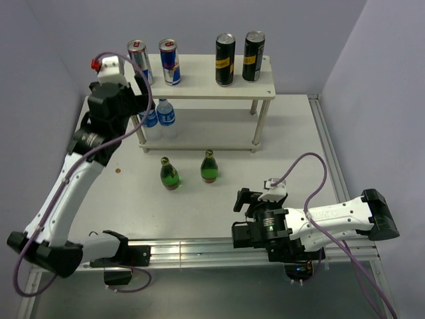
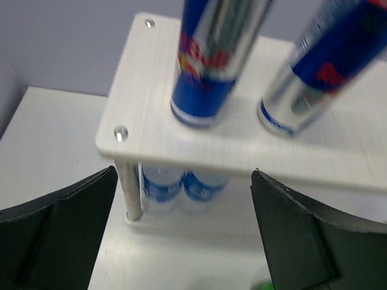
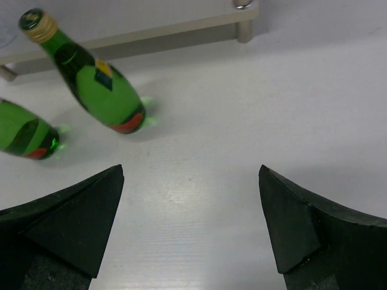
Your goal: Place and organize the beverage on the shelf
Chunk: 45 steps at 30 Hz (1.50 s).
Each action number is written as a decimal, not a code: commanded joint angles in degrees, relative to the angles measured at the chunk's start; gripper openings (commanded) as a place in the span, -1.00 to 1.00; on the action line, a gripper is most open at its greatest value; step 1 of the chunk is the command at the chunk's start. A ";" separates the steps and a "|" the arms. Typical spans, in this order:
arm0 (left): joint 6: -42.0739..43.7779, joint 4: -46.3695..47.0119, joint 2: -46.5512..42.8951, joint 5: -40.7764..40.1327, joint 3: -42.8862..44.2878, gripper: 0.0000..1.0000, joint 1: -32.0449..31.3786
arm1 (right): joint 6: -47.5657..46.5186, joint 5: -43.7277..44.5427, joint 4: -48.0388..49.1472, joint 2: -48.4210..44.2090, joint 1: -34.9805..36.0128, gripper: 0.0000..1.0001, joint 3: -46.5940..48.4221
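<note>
Upright on white shelf point(image 1: 199, 86), glossy cans point(image 1: 171, 61); left gripper point(image 2: 184, 175), right gripper point(image 3: 191, 169) wide open (empty).

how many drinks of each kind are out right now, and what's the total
silver-and-blue cans: 2, on the shelf top board
black cans with yellow labels: 2, on the top board
green glass bottles: 2, on the table
clear water bottles: 2, on the lower board
total: 8

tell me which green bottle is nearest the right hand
The green bottle on the right; the other green bottle stands farther left, away from the right hand.
</note>
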 commanded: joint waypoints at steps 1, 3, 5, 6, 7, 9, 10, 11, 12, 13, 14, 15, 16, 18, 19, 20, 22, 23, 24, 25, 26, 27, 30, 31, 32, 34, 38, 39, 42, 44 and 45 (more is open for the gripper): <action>-3.65 0.95 -9.71 -6.24 -10.78 0.99 -5.23 | -13.69 1.79 14.60 -0.88 0.41 1.00 -0.49; -6.63 2.71 -16.81 -10.45 -17.23 0.97 -13.74 | -47.66 -5.99 43.90 -6.03 -0.82 1.00 -5.04; -11.97 2.55 -20.62 -16.09 -25.06 0.96 -23.20 | -61.24 -20.26 56.71 -10.71 -7.04 1.00 -11.79; -14.18 1.94 -23.42 -19.93 -29.09 0.96 -26.13 | -63.57 -23.49 64.68 -14.65 -9.41 1.00 -13.75; -18.20 1.15 -24.49 -21.36 -31.13 0.96 -28.60 | -64.90 -25.96 66.85 -15.90 -13.62 1.00 -15.94; -21.65 0.62 -25.73 -25.31 -34.38 0.98 -36.68 | -67.45 -29.48 68.53 -15.66 -16.72 1.00 -16.05; -23.76 -0.61 -25.30 -32.12 -36.05 0.99 -39.50 | -68.33 -30.37 68.89 -14.70 -18.30 1.00 -15.53; -28.04 -3.32 -24.51 -35.58 -36.50 0.99 -46.31 | -70.34 -31.07 69.42 -13.29 -20.32 1.00 -14.31; -30.78 -5.95 -22.33 -38.92 -36.51 0.99 -49.77 | -71.23 -32.21 70.29 -9.80 -21.12 1.00 -13.42; -34.38 -8.94 -20.91 -42.69 -36.07 0.99 -52.68 | -72.02 -32.66 70.56 -7.94 -21.91 1.00 -12.55; -42.25 -15.75 -19.51 -46.65 -35.63 0.99 -57.75 | -73.25 -33.18 70.91 -6.09 -22.96 1.00 -10.54; -46.50 -19.56 -16.71 -47.90 -35.11 0.99 -59.37 | -73.70 -33.97 71.52 -2.68 -23.50 1.00 -9.56; -54.03 -22.65 -15.37 -48.61 -34.49 0.99 -60.34 | -74.05 -34.67 71.88 -1.34 -24.02 1.00 -7.98; -56.55 -24.79 -13.26 -48.45 -35.01 0.99 -61.06 | -74.93 -35.73 73.80 1.82 -25.51 1.00 -6.92; -55.43 -23.05 -13.34 -48.10 -36.75 0.99 -61.06 | -75.19 -37.30 74.51 2.71 -26.04 1.00 -6.04; -54.64 -21.12 -14.12 -47.40 -37.90 0.99 -61.06 | -75.46 -37.75 74.87 4.46 -26.66 1.00 -5.51; -50.97 -14.97 -15.44 -46.60 -41.42 0.99 -61.06 | -75.99 -38.72 74.87 6.22 -28.07 1.00 -3.93; -49.63 -13.03 -16.67 -46.25 -42.65 0.99 -60.88 | -76.60 -39.07 76.78 7.97 -28.59 1.00 -3.40; -48.14 -8.75 -17.11 -44.51 -44.75 0.99 -60.45 | -76.95 -39.16 77.24 8.86 -28.95 1.00 -2.87; -44.82 -6.62 -17.55 -43.36 -45.81 0.99 -58.61 | -77.56 -39.34 77.59 9.74 -29.82 1.00 -2.00; -42.96 -3.81 -18.17 -42.04 -46.96 0.99 -57.29 | -77.83 -39.51 78.20 11.57 -30.35 1.00 -1.47; -39.55 0.74 -18.35 -39.33 -49.23 0.99 -55.89 | -78.01 -39.52 78.64 12.46 -31.40 1.00 -0.42; -32.78 8.50 -19.49 -34.84 -54.24 0.99 -50.61 | -78.36 -39.52 80.05 15.98 -33.16 1.00 1.17; -31.35 13.57 -19.84 -33.34 -55.39 0.99 -47.90 | -78.19 -39.17 80.32 17.64 -34.30 1.00 1.61; -29.95 15.62 -19.84 -32.37 -57.41 0.99 -46.48 | -78.01 -39.16 80.75 18.53 -34.92 1.00 1.96; -26.43 21.67 -19.76 -29.47 -59.09 0.99 -42.52 | -77.66 -38.90 81.46 20.89 -36.50 1.00 2.93; -22.12 31.71 -17.04 -26.21 -62.08 0.99 -37.60 | -76.26 -36.44 83.56 25.03 -38.00 1.00 4.34; -20.72 33.29 -16.25 -26.03 -62.95 0.99 -36.81 | -75.82 -36.26 84.18 25.82 -38.26 1.00 4.60; -18.60 40.76 -12.56 -23.84 -64.28 0.99 -34.43 | -75.11 -34.95 85.86 29.25 -38.71 1.00 6.09; -17.90 44.97 -9.31 -21.47 -64.63 0.99 -32.94 | -74.50 -34.77 86.12 31.63 -38.79 0.99 6.88; -17.63 45.87 -8.17 -21.03 -64.46 0.99 -32.06 | -74.23 -34.77 86.21 32.33 -38.79 0.99 7.15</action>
